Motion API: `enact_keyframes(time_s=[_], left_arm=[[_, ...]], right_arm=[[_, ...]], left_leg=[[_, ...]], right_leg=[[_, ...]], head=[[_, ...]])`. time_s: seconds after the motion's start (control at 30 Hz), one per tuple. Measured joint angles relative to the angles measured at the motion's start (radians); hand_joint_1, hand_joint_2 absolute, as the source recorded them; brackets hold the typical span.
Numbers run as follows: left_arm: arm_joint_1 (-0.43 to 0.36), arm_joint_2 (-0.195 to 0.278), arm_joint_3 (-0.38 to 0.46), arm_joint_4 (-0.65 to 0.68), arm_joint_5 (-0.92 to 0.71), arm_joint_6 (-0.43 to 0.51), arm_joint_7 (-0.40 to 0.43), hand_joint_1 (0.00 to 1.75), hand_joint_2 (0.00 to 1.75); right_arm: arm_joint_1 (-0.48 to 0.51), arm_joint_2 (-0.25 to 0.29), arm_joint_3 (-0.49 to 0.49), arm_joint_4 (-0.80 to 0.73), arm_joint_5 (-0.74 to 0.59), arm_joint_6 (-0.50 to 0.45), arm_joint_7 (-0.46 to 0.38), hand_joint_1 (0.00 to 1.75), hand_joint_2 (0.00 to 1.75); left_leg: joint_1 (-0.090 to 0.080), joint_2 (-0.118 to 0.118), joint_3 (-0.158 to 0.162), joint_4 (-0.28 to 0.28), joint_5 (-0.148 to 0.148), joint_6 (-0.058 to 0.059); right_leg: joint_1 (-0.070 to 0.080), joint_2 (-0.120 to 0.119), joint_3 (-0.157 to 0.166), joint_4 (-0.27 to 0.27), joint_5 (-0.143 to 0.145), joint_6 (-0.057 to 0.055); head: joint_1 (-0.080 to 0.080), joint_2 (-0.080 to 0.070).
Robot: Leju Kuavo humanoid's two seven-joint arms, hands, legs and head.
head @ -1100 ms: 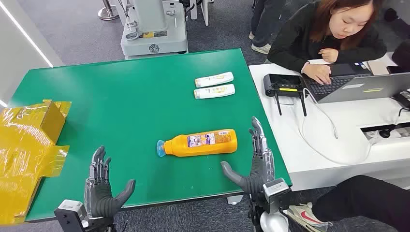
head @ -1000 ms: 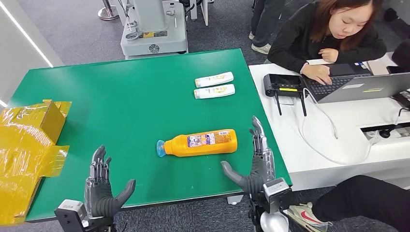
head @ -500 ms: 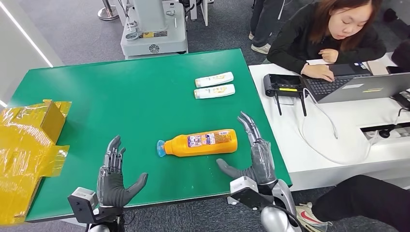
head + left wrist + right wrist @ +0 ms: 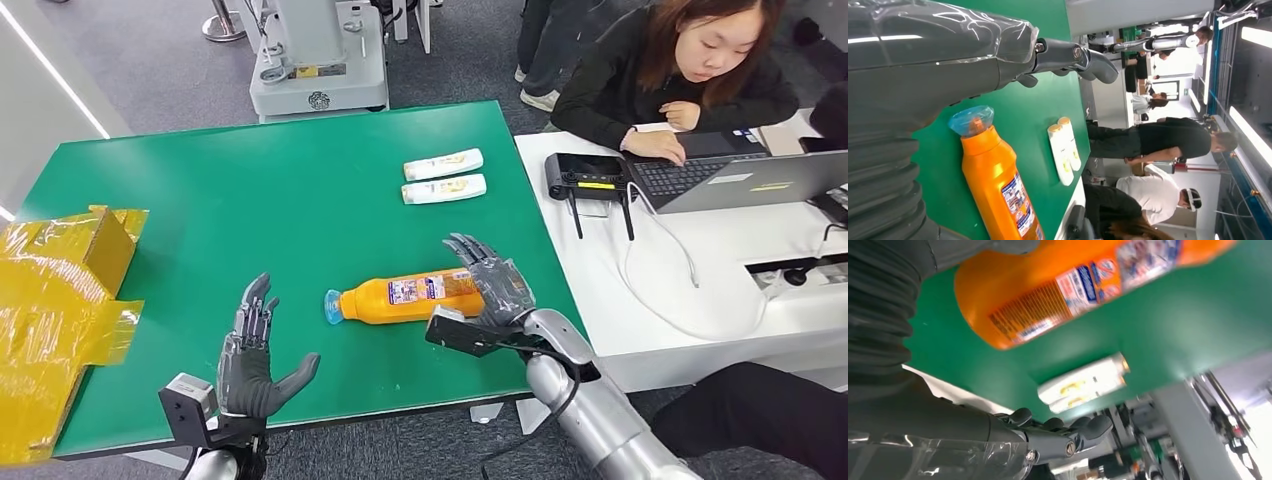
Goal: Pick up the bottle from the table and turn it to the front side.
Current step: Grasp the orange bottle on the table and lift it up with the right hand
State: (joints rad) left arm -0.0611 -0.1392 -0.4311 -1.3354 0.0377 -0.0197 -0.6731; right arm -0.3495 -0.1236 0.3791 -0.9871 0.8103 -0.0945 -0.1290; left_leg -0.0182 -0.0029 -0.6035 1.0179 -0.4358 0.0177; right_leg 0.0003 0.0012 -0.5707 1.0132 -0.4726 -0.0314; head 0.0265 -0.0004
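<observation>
Close open, empty right hand [image 4: 487, 285] around bottle [image 4: 412, 296] base; lift squarely off counter [image 4: 300, 180]. Keep open left hand [image 4: 250, 355] clear.

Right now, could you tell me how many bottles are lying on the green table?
3. The orange bottle lies near the front edge, under the right hand. Two white bottles, one behind the other, lie side by side farther back. The yellow packaging might hide more.

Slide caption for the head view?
Right hand open over the lying orange plastic bottle on the green table.
</observation>
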Motion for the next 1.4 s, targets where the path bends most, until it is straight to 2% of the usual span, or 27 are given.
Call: enact_keyframes(time_s=[0.17, 0.33, 0.63, 0.83, 0.9, 1.03, 1.07, 1.13, 1.4], left_arm=[[-0.017, 0.001, -0.007, 0.018, 0.0, 0.0, -0.004, 0.0, 1.75], [-0.028, 0.001, -0.011, 0.029, 0.0, 0.0, 0.0, 0.0, 1.75], [-0.021, 0.013, -0.011, 0.032, -0.026, 0.019, 0.005, 0.0, 1.75], [-0.02, 0.017, -0.011, 0.032, -0.018, -0.01, 0.014, 0.0, 1.75], [-0.02, 0.017, -0.011, 0.033, -0.01, -0.02, 0.016, 0.0, 1.75], [-0.019, 0.018, -0.011, 0.033, 0.001, -0.03, 0.019, 0.0, 1.75], [-0.018, 0.018, -0.011, 0.033, 0.003, -0.031, 0.02, 0.0, 1.75], [-0.016, 0.019, -0.011, 0.033, 0.005, -0.032, 0.021, 0.0, 1.75], [-0.013, 0.024, -0.011, 0.034, 0.008, -0.033, 0.022, 0.0, 1.75]], right_arm=[[-0.109, -0.005, 0.073, 0.18, 0.036, 0.058, 0.008, 0.0, 1.75], [-0.181, -0.006, 0.145, 0.295, 0.082, 0.095, 0.014, 0.0, 1.75], [-0.242, -0.011, 0.238, 0.368, 0.098, 0.09, -0.005, 0.0, 1.75], [-0.265, -0.016, 0.271, 0.396, 0.09, 0.087, -0.012, 0.0, 1.75], [-0.267, -0.02, 0.278, 0.398, 0.084, 0.086, -0.016, 0.1, 1.75], [-0.269, -0.028, 0.29, 0.398, 0.067, 0.091, -0.022, 1.66, 1.75], [-0.27, -0.03, 0.293, 0.397, 0.061, 0.094, -0.025, 1.72, 1.75], [-0.273, -0.033, 0.299, 0.397, 0.048, 0.1, -0.031, 1.74, 1.75], [-0.277, -0.043, 0.31, 0.397, 0.028, 0.106, -0.036, 1.75, 1.75]], left_leg=[[0.0, 0.0, 0.0, 0.0, 0.0, 0.0], [0.0, 0.0, -0.001, 0.0, 0.0, 0.0], [0.0, 0.0, -0.001, 0.0, 0.0, 0.0], [0.0, 0.0, 0.0, 0.0, 0.0, 0.0], [0.0, 0.0, 0.0, 0.0, 0.0, 0.0], [0.0, 0.0, 0.0, 0.0, 0.0, 0.0], [0.0, 0.0, 0.0, 0.0, 0.0, 0.0], [0.0, 0.0, 0.0, 0.0, 0.0, 0.0], [0.0, 0.0, 0.0, 0.001, 0.0, 0.0]], right_leg=[[0.0, 0.0, 0.0, 0.0, 0.0, 0.0], [0.0, 0.0, 0.0, 0.0, 0.0, 0.0], [0.0, 0.0, 0.0, 0.0, 0.0, 0.0], [0.0, 0.0, 0.0, 0.0, 0.0, 0.0], [0.0, 0.0, 0.0, 0.0, 0.0, 0.0], [0.0, 0.0, 0.0, 0.0, 0.0, 0.0], [0.0, 0.0, 0.0, 0.0, 0.0, 0.0], [0.0, 0.0, 0.0, 0.0, 0.0, 0.0], [0.0, 0.0, 0.0, 0.0, 0.0, 0.0]], head=[[0.0, 0.0], [0.0, 0.0], [0.0, 0.0], [0.0, 0.0], [0.0, 0.0], [0.0, 0.0], [0.0, 0.0], [0.0, 0.0], [0.0, 0.0]])
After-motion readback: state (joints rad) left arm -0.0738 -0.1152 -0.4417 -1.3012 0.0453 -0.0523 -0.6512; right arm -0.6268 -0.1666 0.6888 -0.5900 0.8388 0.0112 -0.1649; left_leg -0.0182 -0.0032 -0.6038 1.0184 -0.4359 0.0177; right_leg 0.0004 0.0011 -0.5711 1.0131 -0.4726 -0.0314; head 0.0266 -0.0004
